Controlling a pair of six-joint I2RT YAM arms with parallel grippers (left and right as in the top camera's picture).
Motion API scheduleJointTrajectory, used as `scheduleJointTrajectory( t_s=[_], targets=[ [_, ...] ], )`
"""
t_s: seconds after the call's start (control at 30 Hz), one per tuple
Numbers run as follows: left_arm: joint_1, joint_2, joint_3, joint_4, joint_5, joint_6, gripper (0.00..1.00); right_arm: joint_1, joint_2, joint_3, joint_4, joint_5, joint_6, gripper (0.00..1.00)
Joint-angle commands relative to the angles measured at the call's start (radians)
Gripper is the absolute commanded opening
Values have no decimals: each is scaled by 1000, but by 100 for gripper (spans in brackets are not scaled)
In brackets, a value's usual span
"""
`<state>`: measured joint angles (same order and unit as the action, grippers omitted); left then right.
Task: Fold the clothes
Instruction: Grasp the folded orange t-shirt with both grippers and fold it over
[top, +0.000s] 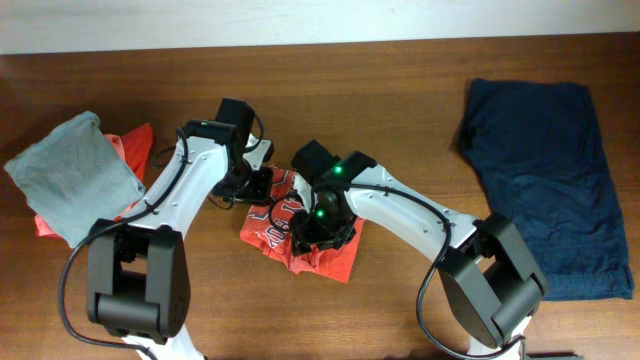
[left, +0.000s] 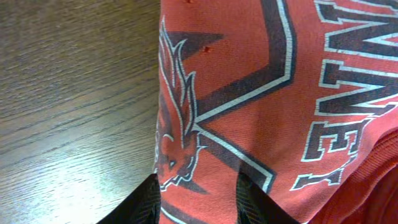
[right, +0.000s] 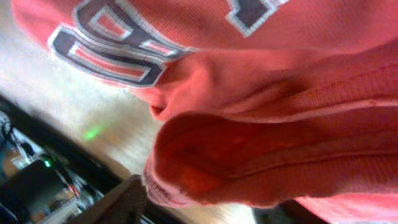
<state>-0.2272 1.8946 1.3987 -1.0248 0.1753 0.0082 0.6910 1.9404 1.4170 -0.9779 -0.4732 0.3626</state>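
Early stage: crumpled red T-shirt (top: 335, 262), edge below the part-open left gripper (left: 199, 202), right gripper (right: 199, 210) grip indiscernible amid bunched cloth; navy garment (top: 545, 180) awaits, well apart.

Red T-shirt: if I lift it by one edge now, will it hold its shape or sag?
Probably floppy: the red T-shirt lies crumpled on the table and bunches into soft folds at the right pincer, so it should drape. Likely light, being thin knit. Unlikely to slip, since the weave looks matte.
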Motion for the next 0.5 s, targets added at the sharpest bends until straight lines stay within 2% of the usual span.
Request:
scheduleJointTrajectory(
  t_s=[0.0,0.07,0.13,0.17,0.23,0.47],
  targets=[
    [0,11,-26,2,-10,23,40,5,-3,-20,14,30,48,40],
    [0,11,-37,6,-10,23,40,5,-3,-21,14,41,64,22],
    [0,11,-51,16,-10,23,40,5,-3,-21,14,41,65,10],
    [0,11,-66,27,-7,23,43,5,-3,-21,10,41,65,6],
    [0,11,-89,41,-6,23,43,5,-3,-21,-3,42,64,4],
    [-19,11,-183,138,7,23,43,-4,-3,-21,-177,325,98,4]
  ],
)
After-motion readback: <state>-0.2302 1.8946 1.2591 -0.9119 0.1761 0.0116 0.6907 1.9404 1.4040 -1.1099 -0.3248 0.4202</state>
